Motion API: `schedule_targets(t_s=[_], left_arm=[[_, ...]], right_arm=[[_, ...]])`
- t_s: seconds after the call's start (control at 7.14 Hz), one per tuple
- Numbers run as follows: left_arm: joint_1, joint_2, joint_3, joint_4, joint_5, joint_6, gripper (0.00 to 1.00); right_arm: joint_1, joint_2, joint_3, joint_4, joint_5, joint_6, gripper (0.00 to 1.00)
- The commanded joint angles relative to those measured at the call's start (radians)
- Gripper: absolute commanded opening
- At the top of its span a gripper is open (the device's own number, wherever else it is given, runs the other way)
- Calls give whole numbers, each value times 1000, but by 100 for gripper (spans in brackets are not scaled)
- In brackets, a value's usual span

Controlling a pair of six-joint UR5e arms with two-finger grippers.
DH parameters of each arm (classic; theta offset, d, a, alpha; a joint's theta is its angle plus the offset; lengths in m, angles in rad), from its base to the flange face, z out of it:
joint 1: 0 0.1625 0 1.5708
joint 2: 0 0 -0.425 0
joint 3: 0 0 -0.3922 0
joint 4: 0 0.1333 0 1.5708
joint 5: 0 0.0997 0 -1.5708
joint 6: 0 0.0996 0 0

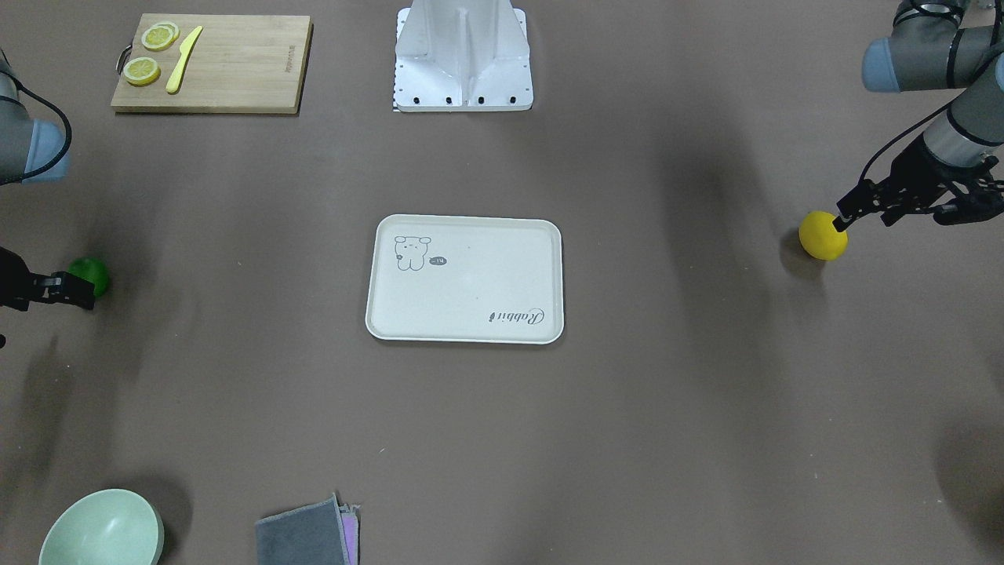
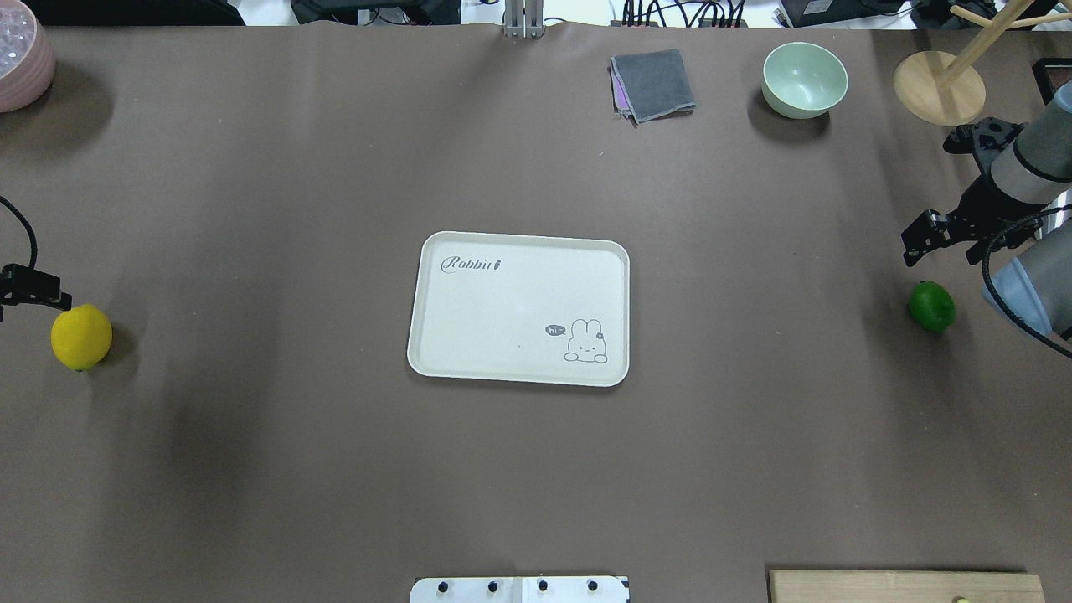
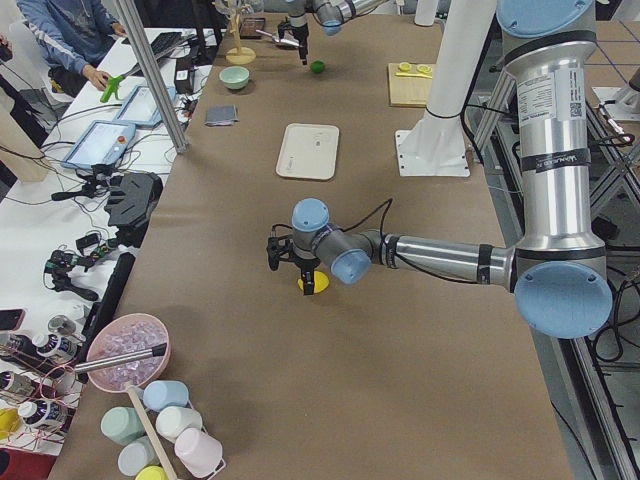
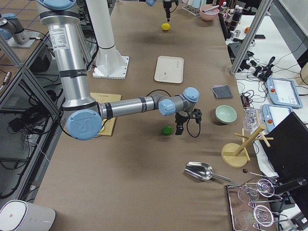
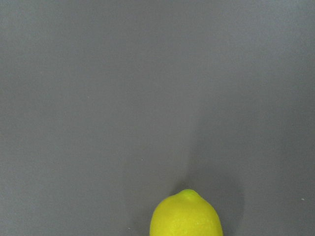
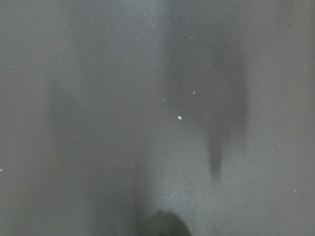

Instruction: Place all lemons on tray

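Two whole lemons are in view: one yellow lemon (image 1: 823,235) at the right edge of the front view and one green lemon (image 1: 91,273) at its left edge, with one cream tray (image 1: 471,290) at centre. One wooden cutting board (image 1: 235,74) at upper left carries two lemon slices (image 1: 142,71) and one yellow knife (image 1: 183,60). There are two bowls, a pale green bowl (image 1: 102,530) at lower left and a pink bowl (image 2: 21,67) at the overhead view's upper left, plus one stack of folded cloths (image 1: 302,537) and one wooden rack (image 2: 938,88).
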Motion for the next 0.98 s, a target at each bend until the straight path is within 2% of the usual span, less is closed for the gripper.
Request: schedule_targets(t_s=[0.0, 0.42, 0.56, 0.7, 0.84], left_arm=[[71, -3, 46, -95, 44, -70, 97], [112, -17, 100, -149, 104, -70, 92], [114, -17, 103, -166, 104, -70, 76], [114, -17, 103, -172, 104, -70, 43], [114, -17, 105, -177, 104, -73, 3]], right_arm=[[-23, -3, 8, 1, 18, 21, 94], [-32, -35, 11, 38, 20, 20, 93], [-37, -42, 12, 43, 20, 22, 93], [-47, -44, 9, 43, 18, 25, 91], [-58, -44, 14, 44, 20, 40, 90]])
